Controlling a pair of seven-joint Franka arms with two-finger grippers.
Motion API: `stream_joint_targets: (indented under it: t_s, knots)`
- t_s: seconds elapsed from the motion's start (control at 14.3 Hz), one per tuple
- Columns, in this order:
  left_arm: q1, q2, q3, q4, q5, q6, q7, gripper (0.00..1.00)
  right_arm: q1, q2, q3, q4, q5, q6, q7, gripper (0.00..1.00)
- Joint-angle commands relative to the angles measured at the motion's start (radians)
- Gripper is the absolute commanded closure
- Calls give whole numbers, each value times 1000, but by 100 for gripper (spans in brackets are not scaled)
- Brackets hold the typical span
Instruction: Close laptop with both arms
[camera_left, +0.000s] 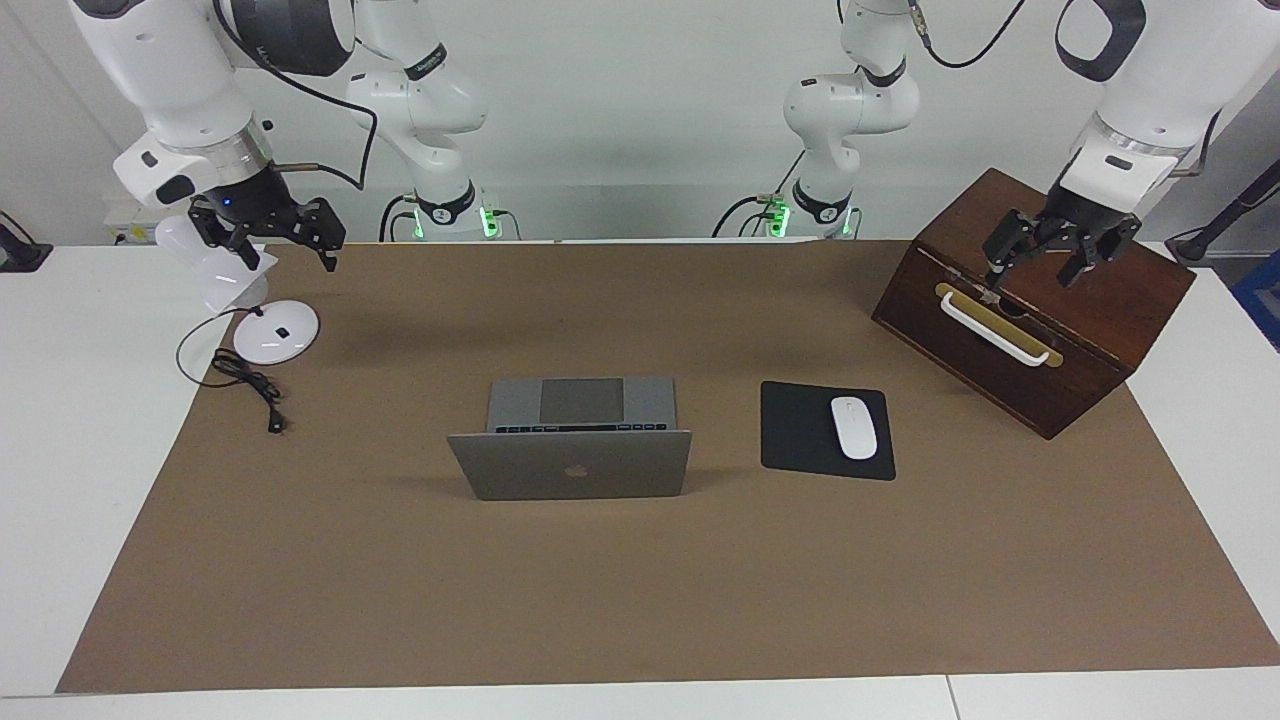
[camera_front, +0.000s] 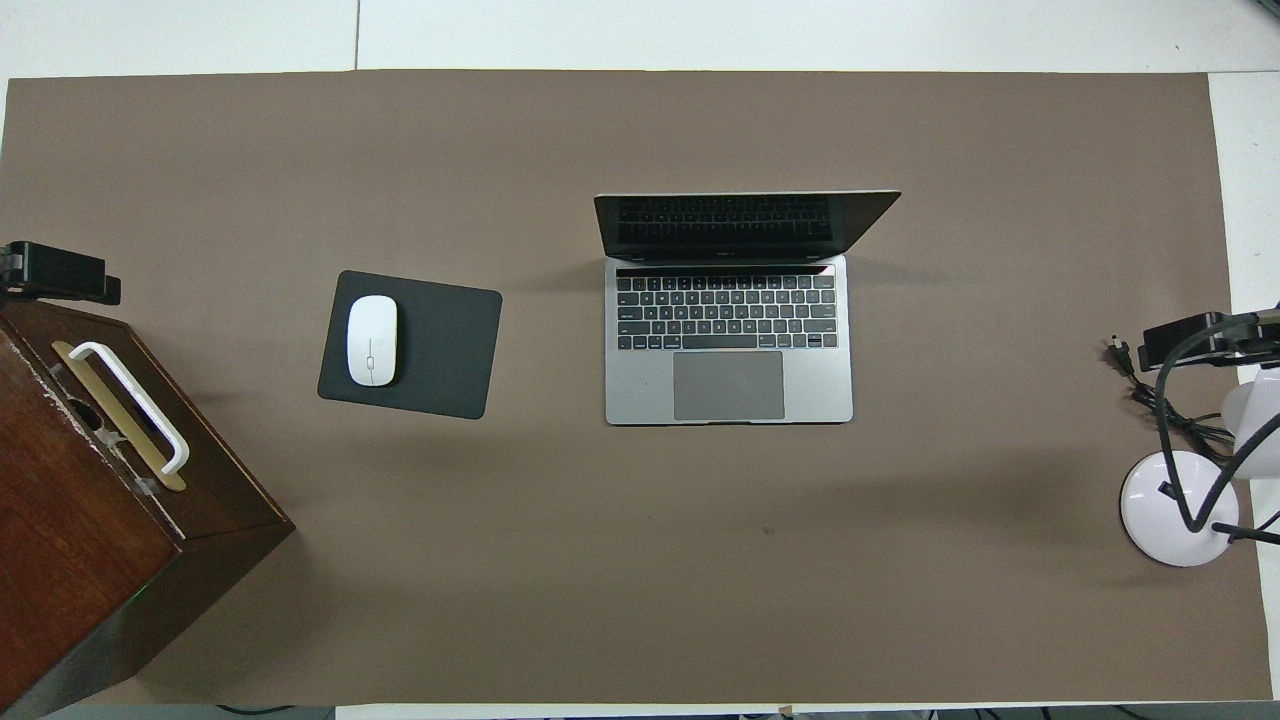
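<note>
- Laptop (camera_left: 570, 450) open in the middle of the brown mat (camera_left: 640, 600) on the worktop (camera_left: 60, 450), lid upright with a slight backward lean, keyboard and trackpad toward the robots.
- Right gripper (camera_left: 268, 228) raised over the white desk lamp (camera_left: 262, 322) at the right arm's end, fingers spread wide, holding nothing.
- Left gripper (camera_left: 1050, 255) raised over the brown wooden box (camera_left: 1040, 310) at the left arm's end, fingers spread, empty, just above the box's white handle (camera_left: 995, 330).
- Both well apart from the laptop; closing not yet begun.
- Risk: uneven pushing on the two lid corners, likely twisting the lid or straining the hinge.
- Risk: pushing low or too hard on the lid, likely sliding the whole laptop toward the robots instead of folding it.
- Risk: a fingertip caught between lid and keys if contact stays on the inner face too long.
- Risk: left arm's sweep clipping the box handle, or grazing the white mouse (camera_left: 854, 427) on the black mouse pad (camera_left: 800, 440) beside the laptop.
- Risk: right arm's sweep snagging the lamp's head or its black cable (camera_left: 250, 385).
- Markings: dark apple logo on the lid; small lettering on the arms too small to read; no other legible writing.
</note>
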Motion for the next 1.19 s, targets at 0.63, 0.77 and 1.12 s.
stream_joint_targets:
  t_s: [0.63,0.77,1.12]
  knots:
    - [7,-30,-3,-31,12,10,8,0,-12,-40,2,-73,12,60,-12,0]
    - [4,-28,-3,-29,14,13,5,0,-11,-37,2,-73,10,78,-29,0]
    - [3,-30,-3,-29,14,4,2,0,-11,-28,2,-74,10,81,-31,0]
